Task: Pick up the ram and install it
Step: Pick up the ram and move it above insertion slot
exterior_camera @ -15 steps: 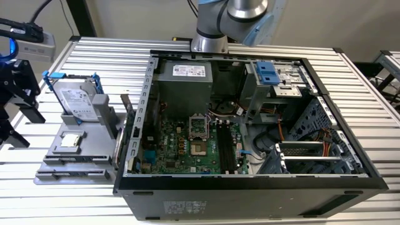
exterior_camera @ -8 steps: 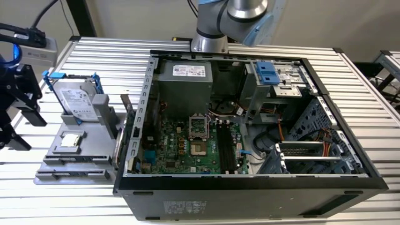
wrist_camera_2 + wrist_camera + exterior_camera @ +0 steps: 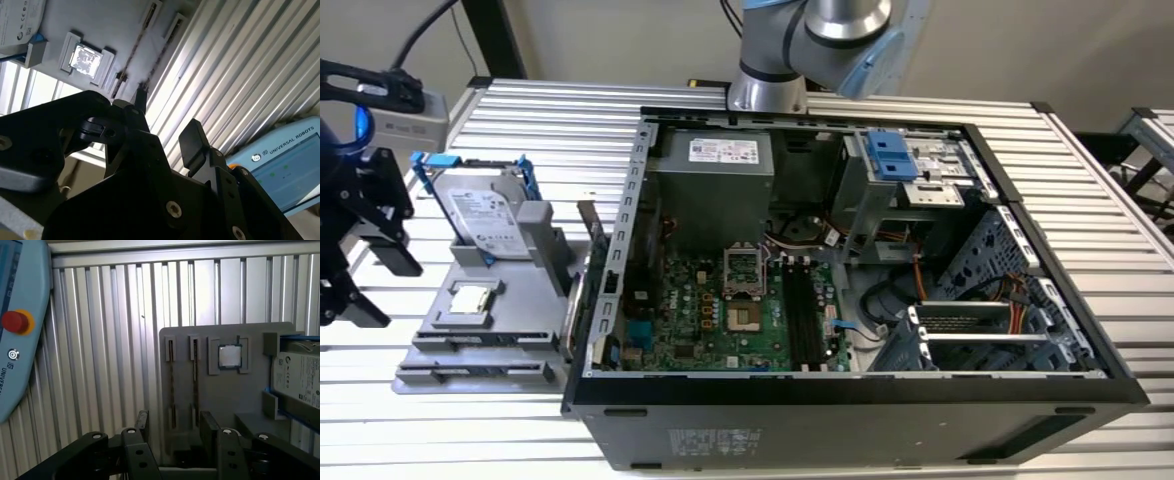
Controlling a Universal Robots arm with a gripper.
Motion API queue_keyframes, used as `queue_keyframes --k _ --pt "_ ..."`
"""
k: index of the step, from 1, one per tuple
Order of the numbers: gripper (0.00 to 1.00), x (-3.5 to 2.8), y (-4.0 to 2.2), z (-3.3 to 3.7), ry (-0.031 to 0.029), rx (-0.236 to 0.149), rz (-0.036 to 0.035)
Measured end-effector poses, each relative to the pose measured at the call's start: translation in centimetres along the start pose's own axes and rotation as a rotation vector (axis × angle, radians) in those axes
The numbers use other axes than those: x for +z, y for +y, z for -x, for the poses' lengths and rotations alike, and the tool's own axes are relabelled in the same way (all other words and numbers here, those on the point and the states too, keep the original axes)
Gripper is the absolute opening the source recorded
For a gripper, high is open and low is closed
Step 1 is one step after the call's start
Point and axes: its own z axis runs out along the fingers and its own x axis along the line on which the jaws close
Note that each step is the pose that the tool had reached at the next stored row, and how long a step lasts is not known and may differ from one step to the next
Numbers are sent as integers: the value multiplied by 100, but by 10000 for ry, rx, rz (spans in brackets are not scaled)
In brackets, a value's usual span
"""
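first wrist view / claw point(image 3: 175, 427): spread, nothing between the fingers, poised over the ram end of the tray point(image 3: 250, 405)
first wrist view / ram point(image 3: 171, 385): stands on edge in a tray slot, with a second ram point(image 3: 195, 385) just beside it in the parallel slot; both untouched
first wrist view / tray load: two rams, a cpu point(image 3: 230, 356) in its pocket, a drive point(image 3: 300, 375) at the far end
first wrist view / other: pendant point(image 3: 25, 315) lies on the slatted desk point(image 3: 100, 340), apart from the tray
second wrist view / claw: both fingers apart, empty; the rams read as two thin lines beyond the tips, cpu past them
handling (judgement): light, stiff, thin and fragile, so side load could flex the board or chip a part
grip (judgement): pinch the flat faces near mid-length on the exposed long edge; keep off the contact edge seated in the slot
exterior view / tray: sits on the desk at the exterior view's left of the case point(image 3: 854, 415); the drive stands upright in it; can't make out the rams here
exterior view / case: open, holds the board point(image 3: 694, 320); its long black slots point(image 3: 803, 320) look empty, so no ram is installed yet
exterior view / claw: at the exterior view's left edge, near the tray, well apart from the case
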Motion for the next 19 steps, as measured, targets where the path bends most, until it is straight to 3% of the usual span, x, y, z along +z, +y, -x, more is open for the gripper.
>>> queue_keyframes --k 11,17,19 --pt "100 106 4 3 288 -12 16" --pt "100 165 7 4 415 -18 15" --pt "100 195 8 5 427 -19 24"
